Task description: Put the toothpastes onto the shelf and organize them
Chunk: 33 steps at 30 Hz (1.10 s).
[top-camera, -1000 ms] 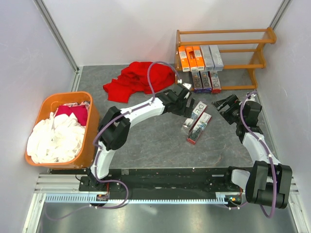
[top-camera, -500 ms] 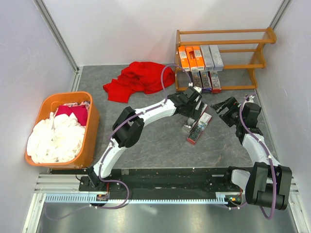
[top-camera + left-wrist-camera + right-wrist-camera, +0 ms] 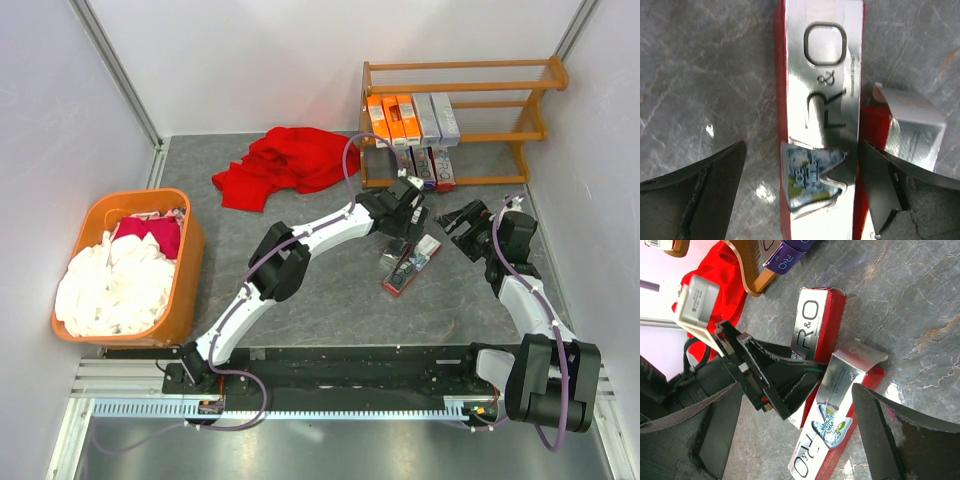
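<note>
Nearest me, on the grey surface (image 3: 330, 290), two silver-and-red toothpastes (image 3: 822, 90) lie side by side, touching. The right one (image 3: 912, 125) has its end flap open. My left gripper (image 3: 398, 228) hangs over the closed box, its fingers (image 3: 710, 185) spread wide to either side and gripping nothing. My right gripper (image 3: 462, 225) sits just to the right, fingers (image 3: 900, 435) also wide and holding nothing. Farther back stands the shelf (image 3: 460, 66), with orange boxes (image 3: 390, 120) and silver-grey boxes (image 3: 437, 117) in one row and darker boxes (image 3: 425, 165) on the tier below. A red cloth (image 3: 285, 160) lies left of it.
</note>
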Each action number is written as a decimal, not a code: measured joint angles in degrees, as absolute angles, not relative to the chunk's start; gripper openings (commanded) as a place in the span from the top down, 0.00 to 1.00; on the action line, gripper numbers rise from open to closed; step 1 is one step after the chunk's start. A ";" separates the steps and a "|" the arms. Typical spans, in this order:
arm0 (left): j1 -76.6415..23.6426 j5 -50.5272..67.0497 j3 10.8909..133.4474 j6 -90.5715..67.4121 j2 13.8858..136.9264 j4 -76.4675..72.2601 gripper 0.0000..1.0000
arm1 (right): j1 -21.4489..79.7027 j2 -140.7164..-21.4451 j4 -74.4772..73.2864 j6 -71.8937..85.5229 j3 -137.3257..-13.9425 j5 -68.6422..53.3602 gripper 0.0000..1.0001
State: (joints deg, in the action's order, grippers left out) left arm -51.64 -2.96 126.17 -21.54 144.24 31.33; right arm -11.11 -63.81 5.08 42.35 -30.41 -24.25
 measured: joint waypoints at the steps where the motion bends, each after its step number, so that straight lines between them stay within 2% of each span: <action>1: -51.70 -2.87 126.93 -21.54 144.64 31.51 0.07 | -11.11 -63.83 5.08 42.28 -30.41 -24.32 0.02; 3: -51.83 -2.66 128.53 -21.56 145.40 31.62 0.15 | -11.11 -64.01 5.10 42.15 -30.41 -24.51 0.02; 12: -52.21 -4.05 127.68 -21.58 145.64 30.79 0.31 | -11.11 -64.58 5.04 41.71 -30.41 -25.21 0.02; 25: -50.15 -4.19 105.84 -21.80 131.44 26.24 0.60 | -9.76 -64.58 4.62 41.08 -30.41 -25.63 0.02; 33: -41.78 3.11 88.64 -26.89 117.99 17.12 0.61 | -3.92 -64.58 4.29 41.08 -30.87 -24.43 0.02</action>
